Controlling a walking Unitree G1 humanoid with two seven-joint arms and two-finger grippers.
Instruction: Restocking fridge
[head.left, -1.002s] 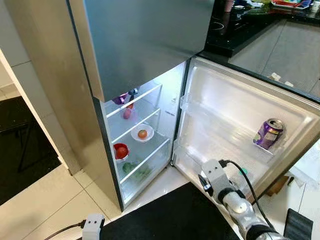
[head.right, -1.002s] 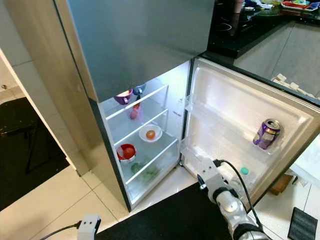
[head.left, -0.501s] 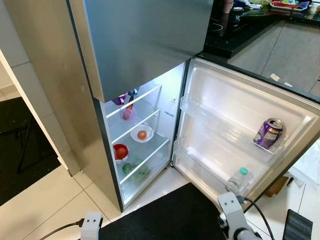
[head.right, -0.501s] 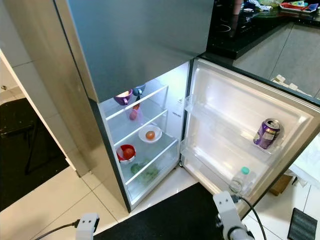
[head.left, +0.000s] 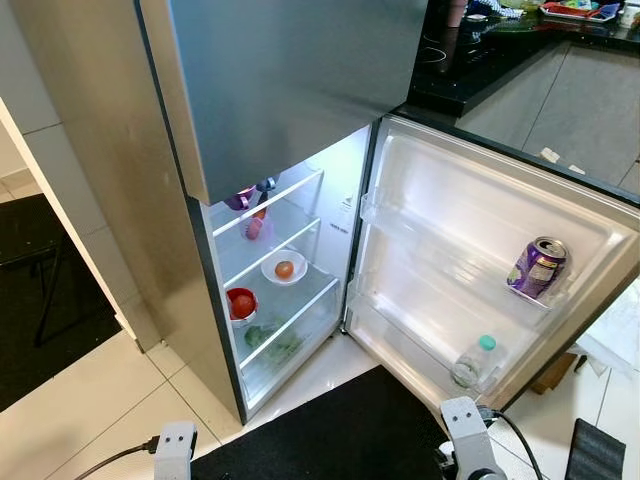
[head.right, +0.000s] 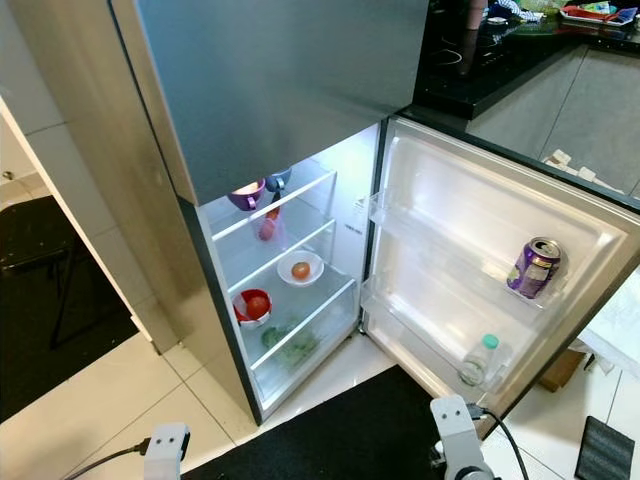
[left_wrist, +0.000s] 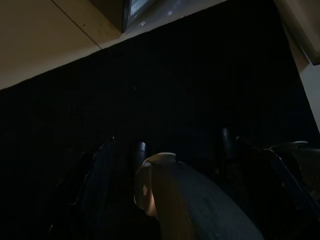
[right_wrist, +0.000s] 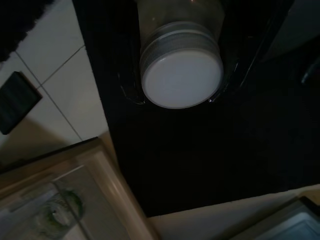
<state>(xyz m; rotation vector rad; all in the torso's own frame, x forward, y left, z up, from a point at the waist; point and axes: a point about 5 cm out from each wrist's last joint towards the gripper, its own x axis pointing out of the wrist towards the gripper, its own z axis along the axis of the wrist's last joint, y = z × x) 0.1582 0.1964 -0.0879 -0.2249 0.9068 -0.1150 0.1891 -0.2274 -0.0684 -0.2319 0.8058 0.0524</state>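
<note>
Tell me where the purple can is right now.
The purple can stands on the open fridge door's middle shelf, far right in the eye views, above the clear bottle in the bottom rack.

A: What's around the fridge?
B: Black mat (head.left: 340, 430) on pale tiled floor (head.left: 80, 420). Dark countertop (head.left: 470, 50) upper right, grey cabinet fronts (head.left: 570, 110) below it.
A: Anything else?
B: Red tray (head.left: 575, 8) on the counter, dark floor area (head.left: 40, 290) far left. Small black object (head.left: 595, 450) on the tiles, lower right.
</note>
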